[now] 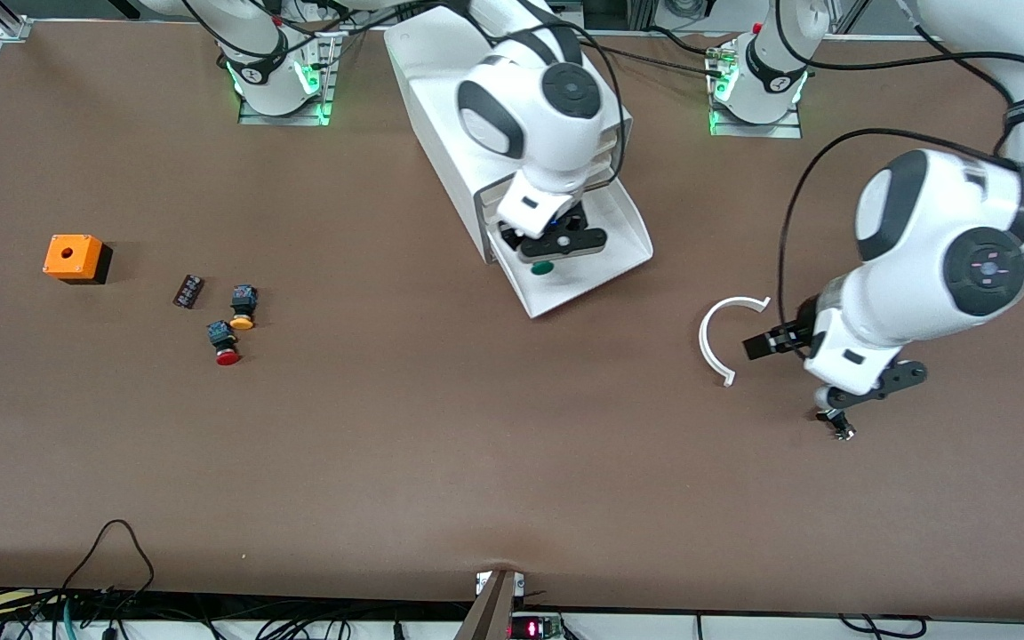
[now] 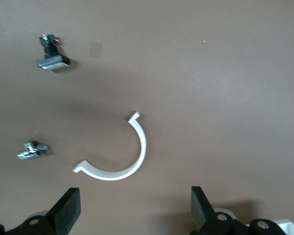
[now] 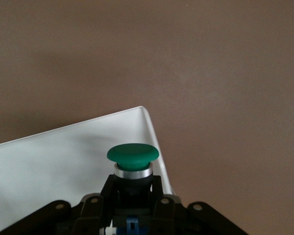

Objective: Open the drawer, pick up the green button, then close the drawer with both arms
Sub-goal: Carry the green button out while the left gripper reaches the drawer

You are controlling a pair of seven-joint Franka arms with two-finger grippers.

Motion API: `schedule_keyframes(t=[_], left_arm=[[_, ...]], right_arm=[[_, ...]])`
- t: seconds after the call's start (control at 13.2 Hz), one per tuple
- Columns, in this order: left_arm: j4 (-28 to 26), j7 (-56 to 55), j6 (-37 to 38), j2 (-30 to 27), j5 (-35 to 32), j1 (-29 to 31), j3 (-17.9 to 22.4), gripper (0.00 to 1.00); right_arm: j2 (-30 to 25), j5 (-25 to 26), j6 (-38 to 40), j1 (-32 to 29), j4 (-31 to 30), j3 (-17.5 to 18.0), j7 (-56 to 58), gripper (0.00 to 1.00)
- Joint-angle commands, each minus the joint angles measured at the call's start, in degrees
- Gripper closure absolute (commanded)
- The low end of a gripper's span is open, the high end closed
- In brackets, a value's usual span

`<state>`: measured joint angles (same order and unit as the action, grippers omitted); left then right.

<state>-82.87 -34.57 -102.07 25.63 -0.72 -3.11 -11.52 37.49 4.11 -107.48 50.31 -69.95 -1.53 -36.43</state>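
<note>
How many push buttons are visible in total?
3: green button held in the right end effector over the open drawer; orange-yellow button and red button near the orange box.

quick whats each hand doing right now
Left hand: open, empty, over the white curved piece.
Right hand: closed on the green button, over the open drawer.

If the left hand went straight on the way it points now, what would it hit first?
Probably bare table. The left hand, open, points down at brown tabletop. The white half ring lies just ahead of its fingers, so it might be clipped; depth is unclear.
</note>
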Motion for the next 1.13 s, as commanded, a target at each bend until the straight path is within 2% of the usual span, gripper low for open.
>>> schedule_keyframes(t=[0.0,0.23,0.53,0.83,1.06], left_arm=[[-1.94,-6.98,-3.91,1.18,-1.74,-3.21,-0.08,0.01],[-6.94,-12.44,-9.97,1.09,-1.74,-5.93,-0.08,0.01],[-13.71,-19.82,-17.71,1.09,-1.74,-9.63,-0.08,0.01],[-19.60,-26.33,-25.35,1.09,-1.74,-13.58,-0.08,0.01],[-21.72,-28.71,-28.18,1.53,-1.74,-15.69,-0.08,0.01]], right_arm=[[-5.48,-3.14,6.21,-6.42,-0.80,0.56,10.64,1.00],[-8.83,-6.39,11.14,-14.95,-0.89,0.56,24.25,1.00],[-9.54,-6.84,16.51,-27.69,-0.89,0.56,43.68,1.00],[-8.31,-6.75,16.43,-38.95,-2.03,0.65,60.12,1.00],[-3.49,-5.69,11.70,-44.75,-2.29,0.65,66.90,1.00]])
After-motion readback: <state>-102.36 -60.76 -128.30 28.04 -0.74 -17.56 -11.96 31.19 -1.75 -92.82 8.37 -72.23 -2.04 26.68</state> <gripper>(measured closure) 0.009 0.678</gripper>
